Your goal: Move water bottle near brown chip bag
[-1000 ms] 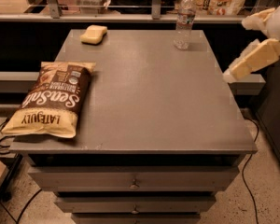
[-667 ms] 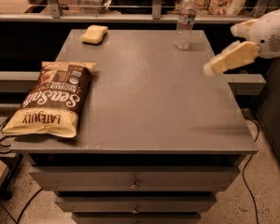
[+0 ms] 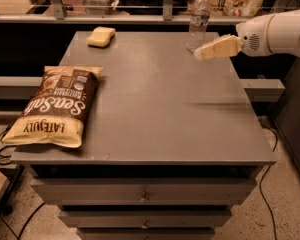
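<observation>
Your cream coloured gripper (image 3: 200,53) sits at the end of the fat white arm (image 3: 282,31) that comes in from the right. It hangs in the air over the far right part of the flat grey table (image 3: 160,114), and its tip points left. You cannot tell if it is wide or narrow.

The small clear plastic water bottle (image 3: 198,19) with the white cap stands upright near the far right corner of the table. The tip of the gripper is well above the foot of the bottle, on its near side. You cannot tell if they touch.

The big puffy brown chip bag (image 3: 55,106) with pale yellow ends lies flat on the near left side of the table, well apart from the bottle. A small yellow sponge (image 3: 101,36) lies at the far left. Grey drawers (image 3: 142,196) with little knobs sit under the table top
</observation>
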Motion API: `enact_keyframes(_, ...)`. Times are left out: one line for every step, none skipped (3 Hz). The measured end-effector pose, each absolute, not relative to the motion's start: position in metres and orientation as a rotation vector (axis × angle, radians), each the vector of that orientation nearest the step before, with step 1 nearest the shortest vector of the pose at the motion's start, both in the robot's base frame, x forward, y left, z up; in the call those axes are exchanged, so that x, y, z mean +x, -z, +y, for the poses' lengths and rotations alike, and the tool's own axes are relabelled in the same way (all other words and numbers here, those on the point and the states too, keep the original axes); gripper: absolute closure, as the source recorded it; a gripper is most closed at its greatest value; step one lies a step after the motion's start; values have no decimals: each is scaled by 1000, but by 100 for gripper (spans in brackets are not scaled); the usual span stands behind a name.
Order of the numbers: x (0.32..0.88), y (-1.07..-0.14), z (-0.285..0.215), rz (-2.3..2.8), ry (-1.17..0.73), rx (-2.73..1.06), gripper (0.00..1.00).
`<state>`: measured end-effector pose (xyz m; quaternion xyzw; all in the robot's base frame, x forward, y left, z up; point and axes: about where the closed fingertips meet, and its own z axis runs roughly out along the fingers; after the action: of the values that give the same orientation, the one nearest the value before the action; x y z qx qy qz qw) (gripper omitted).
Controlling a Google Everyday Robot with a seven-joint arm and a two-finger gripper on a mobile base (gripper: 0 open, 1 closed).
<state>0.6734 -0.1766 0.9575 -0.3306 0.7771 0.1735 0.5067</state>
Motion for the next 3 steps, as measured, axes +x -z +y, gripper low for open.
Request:
enact_keyframes(721,-950,-186,1870,-388,-714,0)
enact_keyframes(720,-951,-186,1869,-388,-715,0)
enact_keyframes(727,-940,-185,1904,-376,-666,0)
